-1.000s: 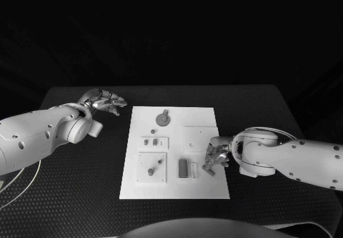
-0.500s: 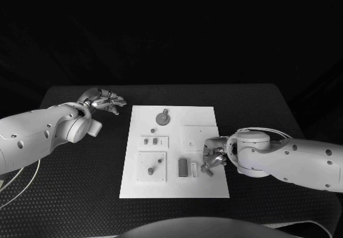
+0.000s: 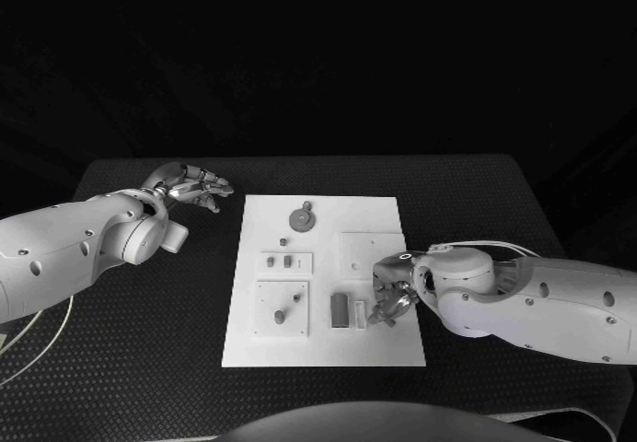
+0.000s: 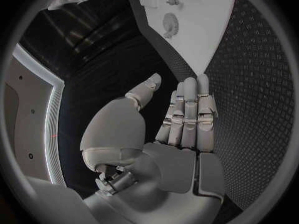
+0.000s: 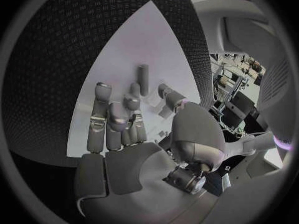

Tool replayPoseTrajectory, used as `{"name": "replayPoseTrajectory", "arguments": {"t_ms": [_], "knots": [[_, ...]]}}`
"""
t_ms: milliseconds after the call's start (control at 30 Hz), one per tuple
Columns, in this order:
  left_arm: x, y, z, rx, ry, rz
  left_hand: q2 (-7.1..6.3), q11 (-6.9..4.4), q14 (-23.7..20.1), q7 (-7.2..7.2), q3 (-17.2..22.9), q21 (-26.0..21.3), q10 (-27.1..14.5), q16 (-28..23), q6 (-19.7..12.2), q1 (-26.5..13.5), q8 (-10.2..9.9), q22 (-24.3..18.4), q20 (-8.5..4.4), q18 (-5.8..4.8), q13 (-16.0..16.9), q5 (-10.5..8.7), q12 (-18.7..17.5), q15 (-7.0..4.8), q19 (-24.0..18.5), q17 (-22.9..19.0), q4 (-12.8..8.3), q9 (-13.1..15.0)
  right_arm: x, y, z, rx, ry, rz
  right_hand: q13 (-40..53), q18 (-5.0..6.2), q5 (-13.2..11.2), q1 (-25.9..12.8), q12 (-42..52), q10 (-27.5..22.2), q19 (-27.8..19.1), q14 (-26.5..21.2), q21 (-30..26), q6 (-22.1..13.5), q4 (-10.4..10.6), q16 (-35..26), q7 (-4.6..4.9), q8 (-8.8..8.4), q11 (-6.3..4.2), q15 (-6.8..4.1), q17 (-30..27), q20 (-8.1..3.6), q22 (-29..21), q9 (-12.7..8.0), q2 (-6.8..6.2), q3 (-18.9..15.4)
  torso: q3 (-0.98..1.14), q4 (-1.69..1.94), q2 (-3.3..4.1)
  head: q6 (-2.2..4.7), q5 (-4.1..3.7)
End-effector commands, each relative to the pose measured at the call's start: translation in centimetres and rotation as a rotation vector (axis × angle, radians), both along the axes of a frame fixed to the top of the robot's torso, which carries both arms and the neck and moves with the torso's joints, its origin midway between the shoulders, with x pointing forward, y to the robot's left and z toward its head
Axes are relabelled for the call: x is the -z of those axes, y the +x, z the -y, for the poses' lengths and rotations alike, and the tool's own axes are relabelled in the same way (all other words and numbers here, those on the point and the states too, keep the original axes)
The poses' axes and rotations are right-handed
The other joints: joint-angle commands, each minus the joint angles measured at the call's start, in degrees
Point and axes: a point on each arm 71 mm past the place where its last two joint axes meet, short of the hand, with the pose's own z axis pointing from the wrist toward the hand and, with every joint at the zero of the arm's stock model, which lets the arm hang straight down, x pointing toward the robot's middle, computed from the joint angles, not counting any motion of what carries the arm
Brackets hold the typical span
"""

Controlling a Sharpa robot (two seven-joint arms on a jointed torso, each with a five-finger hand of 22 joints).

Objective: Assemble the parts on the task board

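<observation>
The black table carries the white task board at its middle, within reach of both arms, which is presumably why the board lies square to the robot.

The right arm reaches in over the board's near right part, and the right hand hangs well above the board there. In the right wrist view its fingers are bent forward and its thumb stands apart, with a dark bar-shaped part held at the fingertips, above the board. The hand seems to pinch this part; it shows between thumb and fingers. From its place I judge that it is working at the dark block on the board and the pale slot piece beside it, both just to the hand's inner side.

The left arm lies off the board's far left corner. The left hand holds nothing, its fingers straight and side by side and the thumb apart; it seems parked clear so the right hand has room.

Farther from the right hand, towards the left hand, lie the round gear part, a small raised block with two pegs, and a second block with a peg nearer the robot. Assembly looks far from finished.
</observation>
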Motion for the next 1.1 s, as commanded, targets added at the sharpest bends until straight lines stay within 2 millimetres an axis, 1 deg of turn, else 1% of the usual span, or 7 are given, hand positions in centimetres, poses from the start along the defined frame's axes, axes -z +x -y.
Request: {"name": "replayPoseTrajectory", "arguments": {"t_ms": [33, 167, 367, 567, 733, 933, 1100], "knots": [[-0.1, 0.0, 0.2, 0.013, -0.009, -0.001, -0.03, -0.04, 0.14, -0.11, -0.05, 0.36, -0.34, -0.18, -0.38, -0.5, 0.37, -0.07, -0.05, 1.13, 0.08, -0.27, -0.2, -0.17, -0.09, 0.09, 0.34, -0.07, 1.1, -0.9, 0.5, -0.052, -0.148, -0.018, 0.07, 0.31, 0.05, -0.87, -0.16, -0.26, 0.24, -0.15, -0.29, -0.28, 0.8, -0.08, 0.38, -0.17, 0.1, -0.13, 0.09, -0.31, 1.13, -1.28, 0.38, 0.0, 0.01, -0.05, 0.01, -0.09, 0.01], [-0.1, 0.0, 0.2, 0.012, -0.008, -0.001, -0.02, -0.04, 0.14, -0.11, -0.05, 0.36, -0.34, -0.18, -0.38, -0.5, 0.37, -0.07, -0.05, 1.13, 0.08, -0.27, -0.2, -0.17, -0.09, 0.09, 0.34, -0.07, 1.2, -1.0, 0.7, -0.059, -0.171, -0.022, 0.05, 0.31, 0.07, -0.26, -0.13, -0.12, 0.13, -0.13, -0.07, -0.17, 0.38, 0.1, 0.32, -0.04, -0.01, -0.19, 0.19, -0.49, 1.28, -1.21, 2.36, -0.13, 0.05, -0.09, 0.03, -0.16, 0.0], [-0.1, 0.0, 0.1, 0.011, -0.008, -0.001, -0.01, -0.04, 0.14, -0.11, -0.05, 0.36, -0.35, -0.18, -0.38, -0.49, 0.38, -0.07, -0.05, 1.13, 0.08, -0.27, -0.2, -0.17, -0.09, 0.09, 0.34, -0.07, 1.4, -1.0, 1.1, -0.06, -0.2, -0.036, 0.0, 0.31, 0.06, 0.48, -0.14, 0.04, -0.38, -0.21, 0.32, 0.01, -4.02, 0.27, 0.21, 0.04, 0.03, -0.19, 0.28, -0.43, 1.27, -1.35, 6.2, -2.49, 0.0, 0.01, 0.01, -0.24, -0.1], [-0.1, -0.1, 0.1, 0.01, -0.008, -0.002, 0.01, -0.04, 0.14, -0.11, -0.03, 0.36, -0.35, -0.18, -0.38, -0.48, 0.38, -0.07, -0.05, 1.13, 0.08, -0.27, -0.2, -0.17, -0.09, 0.09, 0.34, -0.07, 1.6, -1.1, 1.4, -0.072, -0.224, -0.066, -0.06, 0.31, 0.04, 0.88, -0.17, 0.15, -0.52, -0.21, 0.47, 0.23, -8.2, 0.3, 0.23, 0.0, -0.02, -0.18, 0.28, -0.37, 1.21, -1.73, 8.2, -3.09, 0.0, 0.02, 0.03, -0.29, -0.13], [0.0, -0.1, 0.1, 0.011, -0.008, -0.004, 0.03, -0.04, 0.15, -0.11, -0.02, 0.36, -0.35, -0.18, -0.38, -0.46, 0.39, -0.07, -0.05, 1.13, 0.09, -0.27, -0.2, -0.17, -0.09, 0.09, 0.34, -0.07, 1.8, -1.2, 1.2, -0.079, -0.236, -0.07, -0.08, 0.31, 0.03, 1.0, -0.17, 0.2, -0.48, -0.21, 0.5, 0.34, -10.47, 0.27, 0.26, -0.03, 0.01, -0.15, 0.24, -0.27, 1.16, -1.98, 8.02, -3.11, -0.02, 0.0, 0.03, -0.33, -0.2], [0.0, -0.1, 0.1, 0.012, -0.008, -0.004, 0.04, -0.04, 0.15, -0.11, -0.02, 0.36, -0.35, -0.18, -0.37, -0.46, 0.4, -0.07, -0.05, 1.13, 0.09, -0.27, -0.2, -0.17, -0.09, 0.1, 0.35, -0.07, 2.7, -1.5, 0.7, -0.087, -0.233, -0.025, -0.11, 0.31, 0.04, -0.07, -0.16, 0.33, -0.15, -0.07, 0.43, 0.6, -9.69, 0.25, 0.21, 0.04, -0.04, -0.19, 0.2, -0.27, 1.03, -2.17, 6.68, -2.35, -0.02, 0.0, 0.01, -0.41, -0.36], [0.0, -0.1, 0.1, 0.012, -0.008, -0.004, 0.05, -0.04, 0.15, -0.11, -0.02, 0.36, -0.35, -0.18, -0.37, -0.47, 0.4, -0.07, -0.04, 1.13, 0.1, -0.27, -0.2, -0.17, -0.09, 0.1, 0.37, -0.08, 3.2, -1.5, 0.3, -0.096, -0.232, -0.011, -0.12, 0.31, 0.04, 0.28, -0.13, 0.44, 0.01, 0.04, 0.43, 0.67, -9.86, 0.27, 0.16, 0.08, -0.09, -0.26, 0.18, -0.4, 1.04, -2.22, 7.28, -1.77, 0.03, 0.05, 0.02, -0.48, -0.47]]}}
